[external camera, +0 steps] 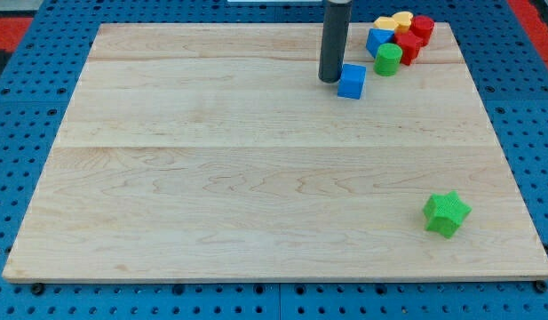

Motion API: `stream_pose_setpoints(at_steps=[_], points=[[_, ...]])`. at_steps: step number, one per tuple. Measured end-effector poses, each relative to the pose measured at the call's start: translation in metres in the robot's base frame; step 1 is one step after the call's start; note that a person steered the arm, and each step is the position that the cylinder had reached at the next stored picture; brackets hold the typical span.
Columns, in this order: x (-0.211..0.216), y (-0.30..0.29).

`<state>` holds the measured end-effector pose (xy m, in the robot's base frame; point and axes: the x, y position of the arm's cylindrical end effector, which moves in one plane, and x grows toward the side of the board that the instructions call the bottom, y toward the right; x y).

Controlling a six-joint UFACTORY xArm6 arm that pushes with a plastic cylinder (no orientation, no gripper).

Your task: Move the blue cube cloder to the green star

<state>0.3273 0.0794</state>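
Observation:
The blue cube (pixel 351 81) lies near the view's top, right of the middle of the wooden board (pixel 211 178). My tip (pixel 330 80) stands just left of the cube, touching or almost touching its left side. The green star (pixel 447 214) lies far off at the view's lower right, near the board's right edge.
A cluster of blocks sits at the view's top right corner: a blue block (pixel 377 41), a green cylinder (pixel 388 60), a red block (pixel 409 46), a red cylinder (pixel 422 28) and two yellow blocks (pixel 394 21). The green cylinder lies just right of the blue cube.

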Motion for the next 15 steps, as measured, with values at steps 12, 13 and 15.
stream_pose_setpoints(at_steps=[12,13,15], points=[[0.126,0.036],[0.126,0.042],[0.130,0.069]])
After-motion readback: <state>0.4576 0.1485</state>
